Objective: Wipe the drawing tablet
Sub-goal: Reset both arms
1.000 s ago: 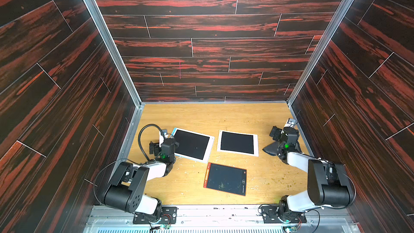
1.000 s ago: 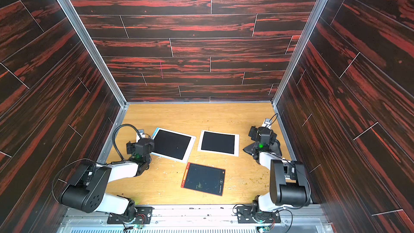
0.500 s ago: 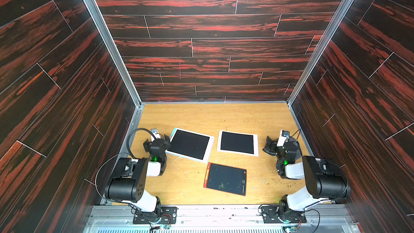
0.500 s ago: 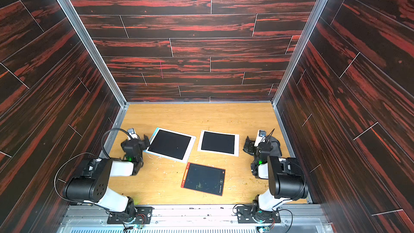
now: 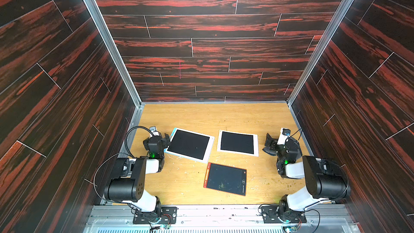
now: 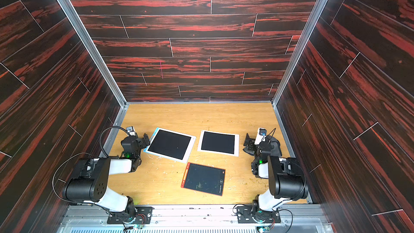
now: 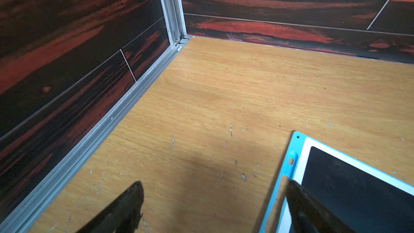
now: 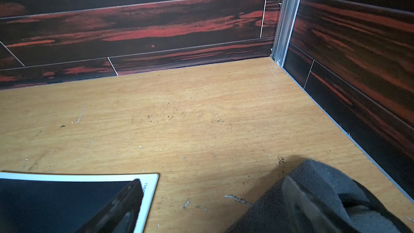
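Dark red-streaked panels wall in an oak bench (image 5: 201, 117). Left hand (image 5: 165, 137) is spread wide and empty, just beside the blue-edged tablet (image 5: 189, 144). The red-framed drawing tablet (image 5: 225, 179) lies front-centre with faint scribbles on it, and a white-framed tablet (image 5: 237, 142) sits behind it. Right hand (image 5: 270, 143) gapes empty over the grey cloth (image 8: 324, 175). I'd pinch a thick fold, then wipe flat so the tablet doesn't skid.

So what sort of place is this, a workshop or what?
Most likely a robot test booth, not a lived-in room: dark red-streaked wood-pattern wall panels in aluminium corner posts box in a light wooden tabletop, with two black-and-white robot arms bolted to a metal rail.
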### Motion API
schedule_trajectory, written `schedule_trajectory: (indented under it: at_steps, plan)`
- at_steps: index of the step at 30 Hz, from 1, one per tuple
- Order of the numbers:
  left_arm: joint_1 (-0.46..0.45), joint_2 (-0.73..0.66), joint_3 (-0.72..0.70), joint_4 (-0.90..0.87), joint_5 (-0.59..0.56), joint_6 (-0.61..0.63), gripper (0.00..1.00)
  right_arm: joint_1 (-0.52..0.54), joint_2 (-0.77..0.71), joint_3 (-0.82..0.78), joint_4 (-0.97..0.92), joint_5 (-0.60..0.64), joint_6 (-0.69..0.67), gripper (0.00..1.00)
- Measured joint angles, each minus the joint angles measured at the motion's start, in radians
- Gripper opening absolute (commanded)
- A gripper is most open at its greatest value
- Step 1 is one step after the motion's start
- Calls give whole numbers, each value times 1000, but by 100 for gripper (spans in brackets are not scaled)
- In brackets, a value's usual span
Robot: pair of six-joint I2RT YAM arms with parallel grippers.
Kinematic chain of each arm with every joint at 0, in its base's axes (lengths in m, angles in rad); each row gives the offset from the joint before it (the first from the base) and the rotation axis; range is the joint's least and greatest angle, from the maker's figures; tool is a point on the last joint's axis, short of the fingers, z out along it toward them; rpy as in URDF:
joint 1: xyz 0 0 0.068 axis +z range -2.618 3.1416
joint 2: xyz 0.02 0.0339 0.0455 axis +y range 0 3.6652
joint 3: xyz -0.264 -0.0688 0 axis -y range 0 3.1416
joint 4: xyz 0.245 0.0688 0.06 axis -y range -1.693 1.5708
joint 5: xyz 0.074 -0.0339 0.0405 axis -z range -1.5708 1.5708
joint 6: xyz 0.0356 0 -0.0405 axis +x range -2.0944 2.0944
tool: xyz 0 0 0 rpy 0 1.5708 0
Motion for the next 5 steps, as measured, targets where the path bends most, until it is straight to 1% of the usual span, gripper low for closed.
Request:
schedule_trajectory:
  at_steps: [5]
  plan:
    - [0,0,0,0,1,0,100,-9,0,2,-2,-18,0,99]
